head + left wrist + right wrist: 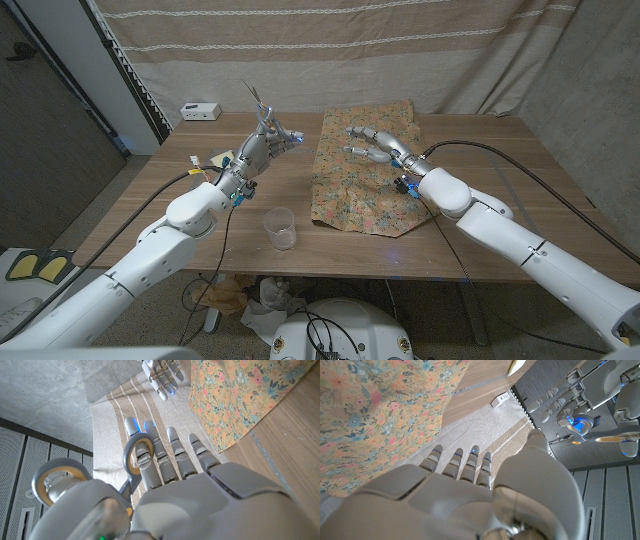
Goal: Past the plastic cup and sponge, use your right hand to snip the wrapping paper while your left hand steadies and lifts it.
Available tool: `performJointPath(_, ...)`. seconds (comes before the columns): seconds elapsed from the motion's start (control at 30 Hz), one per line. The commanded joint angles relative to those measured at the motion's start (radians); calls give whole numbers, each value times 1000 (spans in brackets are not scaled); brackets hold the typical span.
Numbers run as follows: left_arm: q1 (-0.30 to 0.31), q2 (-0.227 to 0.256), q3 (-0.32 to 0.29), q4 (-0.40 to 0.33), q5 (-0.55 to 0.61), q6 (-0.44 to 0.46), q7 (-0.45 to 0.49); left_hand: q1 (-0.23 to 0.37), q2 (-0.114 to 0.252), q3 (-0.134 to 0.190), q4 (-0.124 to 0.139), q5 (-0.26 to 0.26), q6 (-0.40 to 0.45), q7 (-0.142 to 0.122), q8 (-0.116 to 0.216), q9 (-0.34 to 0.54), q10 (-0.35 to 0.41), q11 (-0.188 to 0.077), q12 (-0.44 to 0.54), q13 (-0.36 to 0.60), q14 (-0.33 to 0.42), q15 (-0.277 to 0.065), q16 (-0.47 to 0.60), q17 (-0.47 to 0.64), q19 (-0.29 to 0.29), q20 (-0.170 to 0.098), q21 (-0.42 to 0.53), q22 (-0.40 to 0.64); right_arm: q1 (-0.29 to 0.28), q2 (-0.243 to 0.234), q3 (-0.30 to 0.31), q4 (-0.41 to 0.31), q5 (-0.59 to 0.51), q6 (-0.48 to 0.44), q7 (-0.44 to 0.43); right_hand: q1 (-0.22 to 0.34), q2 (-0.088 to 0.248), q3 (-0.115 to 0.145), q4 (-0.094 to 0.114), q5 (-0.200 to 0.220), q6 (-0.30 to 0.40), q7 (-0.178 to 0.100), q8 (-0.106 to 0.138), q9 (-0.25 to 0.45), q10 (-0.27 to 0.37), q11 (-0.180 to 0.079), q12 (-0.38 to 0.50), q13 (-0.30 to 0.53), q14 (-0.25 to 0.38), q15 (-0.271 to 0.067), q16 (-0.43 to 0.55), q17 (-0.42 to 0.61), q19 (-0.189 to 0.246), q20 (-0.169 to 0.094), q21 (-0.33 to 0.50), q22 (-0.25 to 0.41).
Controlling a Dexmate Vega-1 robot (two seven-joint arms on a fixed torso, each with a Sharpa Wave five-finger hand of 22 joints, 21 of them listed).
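Step in hand: judged as the run-up to the cut; the paper looks uncut and lies flat, not yet lifted.
Mismatch: the task gives the snipping to the right hand, yet the scissors [262,112] are in the left hand [262,150].
Left hand: raised above the bench's [520,170] far-left part, fingers through the grey, yellow-lined scissor loops in the left wrist view; blades point up and away.
Right hand: the right hand [375,146] hovers well above the far part of the wrapping paper [360,180], fingers spread and slightly curled, holding nothing; it does not press the sheet.
Wrapping paper: floral sheet spread flat at the bench's middle, reaching from near the far edge towards the near edge.
Paper relative to hands: directly under the right hand; just beside the left hand, on its right, scissors apart from it.
Plastic cup: the plastic cup [281,229] stands upright near the near edge, left of the paper's near corner.
Next move calls for: bringing the blades to the paper's left edge while the other hand pins and raises that edge.
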Motion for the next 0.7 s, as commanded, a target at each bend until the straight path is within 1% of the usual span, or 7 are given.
performJointPath(0.03,-9,-8,9,7,3,-3,-2,8,5,-11,-1,5,-65,64,6,4,6,-7,11,4,-2,-69,4,-1,-5,-3,5,2,36,-7,-35,1,-69,-46,24,-3,-7,-7,-1,7,-19,5,-5,2,-8,7,-3,-3,13,0,3,0,16,3,10,0)
performJointPath(0.13,-12,-11,12,9,5,-4,-2,9,6,-11,-1,6,-64,62,7,4,5,-10,12,5,-3,-70,4,-1,-5,-3,5,2,47,-8,-47,3,-96,-56,26,-6,-11,-11,0,9,-32,18,-5,1,-5,5,-1,-7,11,-4,-2,0,20,2,10,0)
performJointPath(0.17,-13,-11,12,9,4,-4,-3,10,6,-11,-1,7,-64,62,7,4,4,-8,12,5,-2,-70,4,-2,-5,-4,5,2,50,-8,-52,2,-109,-58,25,-10,-13,-14,0,11,-24,32,3,2,14,8,8,-11,18,-11,-2,0,25,-1,9,0)
performJointPath(0.2,-15,-11,13,11,3,-3,-6,10,6,-11,-1,7,-66,63,6,4,4,-9,12,5,-3,-70,4,-2,-5,-3,5,2,52,-6,-56,2,-120,-59,21,-11,-14,-16,0,12,-23,35,6,2,20,-1,11,-13,22,-14,-2,0,27,-2,9,0)
performJointPath(0.3,-16,-12,14,10,3,-1,-4,11,7,-11,-1,8,-65,62,6,4,5,-11,13,3,-3,-70,4,-2,-5,-4,6,2,58,-3,-62,3,-133,-64,25,-12,-15,-17,0,14,-26,40,6,2,15,-2,9,-15,31,-19,-1,-1,33,-10,10,0)
performJointPath(0.53,-21,-13,19,14,2,0,-9,14,8,-11,-1,11,-65,61,6,4,7,-11,14,1,-2,-70,5,-3,-5,-4,6,2,73,-2,-77,3,-165,-90,39,-19,-24,-27,1,20,-51,86,4,1,-5,25,4,-24,26,-24,-10,-1,37,-14,5,0)
performJointPath(0.7,-27,-15,22,19,2,-1,-14,16,9,-11,-1,14,-60,65,8,4,5,-12,15,0,-3,-71,6,-4,-5,-5,6,2,93,-2,-96,6,-188,-110,67,-26,-29,-34,2,25,-68,115,2,-1,-22,29,-1,-30,13,-33,-18,-1,34,-12,1,0)
